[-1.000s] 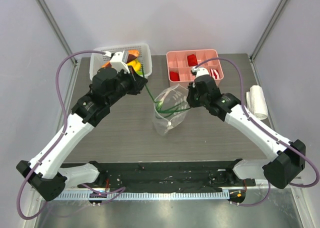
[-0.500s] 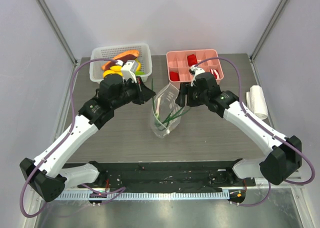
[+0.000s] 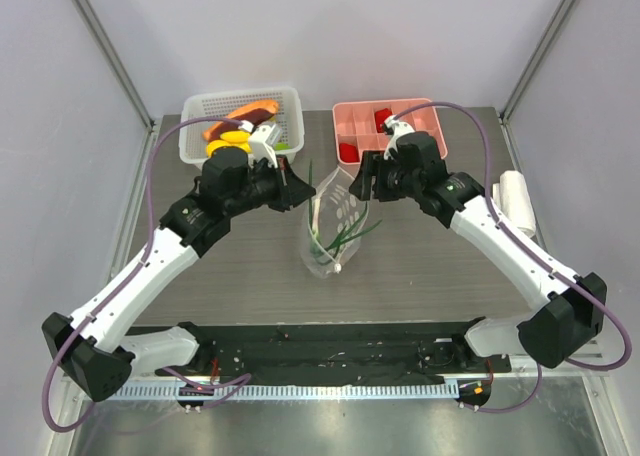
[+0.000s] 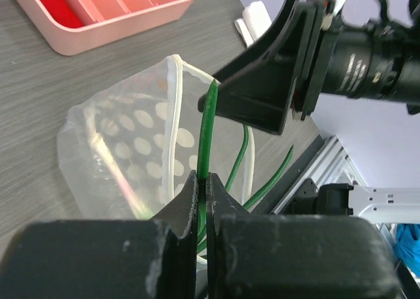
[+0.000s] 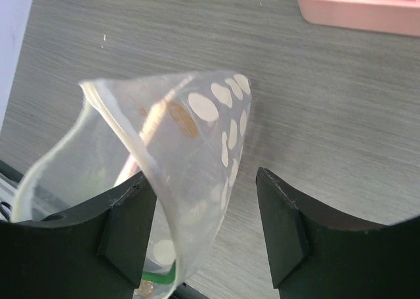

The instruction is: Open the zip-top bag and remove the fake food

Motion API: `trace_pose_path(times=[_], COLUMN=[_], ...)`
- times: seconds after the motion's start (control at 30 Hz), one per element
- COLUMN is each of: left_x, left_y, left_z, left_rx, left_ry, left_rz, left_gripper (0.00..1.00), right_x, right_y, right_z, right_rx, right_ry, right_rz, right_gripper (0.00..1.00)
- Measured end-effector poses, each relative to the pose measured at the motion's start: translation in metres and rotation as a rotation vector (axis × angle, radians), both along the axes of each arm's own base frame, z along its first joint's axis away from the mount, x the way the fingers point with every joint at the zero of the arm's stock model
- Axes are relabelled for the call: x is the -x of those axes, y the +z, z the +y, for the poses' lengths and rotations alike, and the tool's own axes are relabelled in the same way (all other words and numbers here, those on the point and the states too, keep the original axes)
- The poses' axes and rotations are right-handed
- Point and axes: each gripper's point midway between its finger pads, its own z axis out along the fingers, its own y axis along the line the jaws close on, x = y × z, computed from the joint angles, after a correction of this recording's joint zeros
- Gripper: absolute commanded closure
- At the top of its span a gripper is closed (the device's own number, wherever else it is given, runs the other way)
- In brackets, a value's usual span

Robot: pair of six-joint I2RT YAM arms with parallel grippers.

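Note:
The clear zip-top bag with white dots stands open on the table between my grippers. A green fake food piece with long thin stems sticks out of it. My left gripper is shut on one green stem just above the bag. My right gripper is open, and the bag's rim lies between its fingers, close to the left finger. The orange-and-maroon sausage and yellow bananas lie in the white basket.
The pink divided tray with red and white blocks stands right of the table's centre, just behind my right wrist; it also shows in the left wrist view. A white roll lies at the table's right edge.
My left arm has drawn back from over the basket, still at the green stems. My right gripper has shifted toward the tray. The bag's mouth has gone from wide to narrow.

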Motion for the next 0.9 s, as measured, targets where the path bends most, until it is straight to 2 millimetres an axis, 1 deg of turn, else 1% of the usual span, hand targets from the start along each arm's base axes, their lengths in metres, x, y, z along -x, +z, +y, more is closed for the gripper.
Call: trace_pose_path(times=[0.03,0.07,0.1,0.13,0.2,0.23,0.27,0.37,0.43,0.5,0.57,0.63,0.67,0.73,0.8,0.9], left_x=[0.000,0.001,0.001,0.001,0.002,0.003,0.003,0.005,0.004,0.001,-0.003,-0.009,-0.012,-0.016,-0.021,-0.031], left_y=[-0.002,-0.004,-0.006,-0.007,-0.008,-0.008,-0.006,0.001,0.010,0.024,0.044,0.072,0.088,0.111,0.135,0.152], left_z=[-0.002,-0.003,-0.005,-0.006,-0.007,-0.007,-0.008,-0.010,-0.012,-0.016,-0.021,-0.028,-0.031,-0.032,-0.027,-0.016], left_rx=[-0.001,-0.002,-0.004,-0.005,-0.005,-0.003,-0.001,0.015,0.033,0.066,0.107,0.163,0.197,0.239,0.283,0.327], left_ry=[-0.008,-0.017,-0.025,-0.030,-0.037,-0.043,-0.046,-0.064,-0.072,-0.070,-0.068,-0.071,-0.070,-0.058,-0.015,0.073], left_rz=[0.006,0.012,0.019,0.023,0.027,0.028,0.026,0.017,0.002,-0.007,-0.025,-0.060,-0.080,-0.115,-0.141,-0.148], left_gripper=[1.00,1.00,1.00,1.00,1.00,1.00,1.00,1.00,1.00,1.00,1.00,1.00,1.00,1.00,1.00,1.00], right_x=[-0.002,-0.004,-0.005,-0.006,-0.006,-0.006,-0.006,-0.007,-0.006,-0.005,-0.003,-0.002,-0.002,-0.002,-0.002,-0.002], right_y=[0.004,0.008,0.010,0.010,0.009,0.007,0.004,-0.003,-0.007,-0.010,-0.013,-0.013,-0.011,-0.005,0.003,0.013], right_z=[0.001,0.002,0.003,0.003,0.003,0.003,0.004,0.006,0.006,0.006,0.003,0.000,-0.001,-0.004,-0.007,-0.013], right_rx=[-0.005,-0.009,-0.009,-0.005,0.000,0.003,0.007,0.011,0.014,0.021,0.035,0.046,0.049,0.051,0.052,0.064], right_ry=[0.000,0.000,0.001,0.005,0.008,0.011,0.015,0.028,0.031,0.032,0.030,0.026,0.025,0.022,0.015,-0.004], right_rz=[-0.008,-0.016,-0.021,-0.026,-0.025,-0.021,-0.015,0.001,0.007,0.001,-0.005,-0.015,-0.026,-0.051,-0.083,-0.131], right_gripper=[0.38,0.48,0.53,0.70,0.83,0.94,0.99,0.99,0.99,0.99,0.99,0.99,0.99,0.99,0.99,0.99])
